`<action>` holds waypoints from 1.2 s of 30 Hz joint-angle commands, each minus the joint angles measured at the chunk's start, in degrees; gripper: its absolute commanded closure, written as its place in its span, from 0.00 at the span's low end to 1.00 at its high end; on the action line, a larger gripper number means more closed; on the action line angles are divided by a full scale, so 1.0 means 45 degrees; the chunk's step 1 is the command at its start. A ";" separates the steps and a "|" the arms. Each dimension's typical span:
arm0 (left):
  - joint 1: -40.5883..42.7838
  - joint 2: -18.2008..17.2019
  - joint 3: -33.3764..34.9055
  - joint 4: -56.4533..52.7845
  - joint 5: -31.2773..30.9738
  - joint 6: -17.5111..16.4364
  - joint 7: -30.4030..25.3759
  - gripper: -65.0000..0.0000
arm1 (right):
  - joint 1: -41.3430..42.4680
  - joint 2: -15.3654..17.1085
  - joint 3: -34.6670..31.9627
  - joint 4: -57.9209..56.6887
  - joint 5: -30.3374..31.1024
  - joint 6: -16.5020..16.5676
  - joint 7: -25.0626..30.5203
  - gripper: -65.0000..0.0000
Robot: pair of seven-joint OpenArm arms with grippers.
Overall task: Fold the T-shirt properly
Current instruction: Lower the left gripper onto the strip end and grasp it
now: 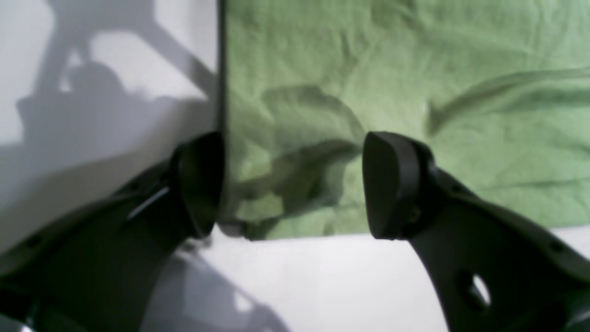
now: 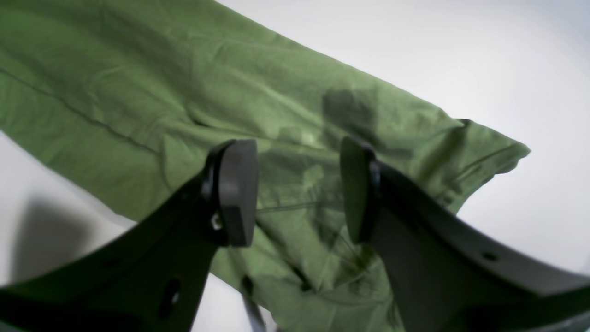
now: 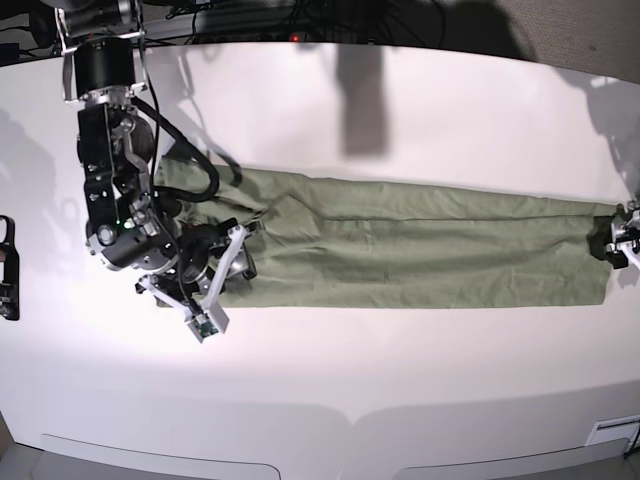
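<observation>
t-shirt [image 3: 420, 255] lies on white table [image 3: 330, 380].

The white desk [image 3: 400, 130] carries the green T-shirt [image 3: 420, 250], folded into 1 long flat band stretching from beneath the right claw [image 3: 225, 262] to the left claw [image 3: 618, 243].

Green T-shirt [image 3: 420, 250], apparently folded into a long wrinkled band, flat on table
</observation>
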 commanded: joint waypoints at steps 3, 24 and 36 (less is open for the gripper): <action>-0.0136 -0.0321 -0.0068 0.0146 0.0049 -0.0085 0.0049 0.31 | 0.0287 0.0087 0.0083 0.0248 0.0107 0.0039 0.0175 0.55; -0.0306 -0.1132 -0.0068 0.0160 -0.4250 -0.0085 0.2356 0.31 | 0.0291 0.0083 0.0083 0.0248 0.0112 0.0049 0.0267 0.55; 0.0699 -0.0529 -0.0068 0.0160 0.0646 0.0131 -0.0588 0.31 | 0.0287 0.0083 0.0078 0.0248 0.0107 0.0053 0.0131 0.55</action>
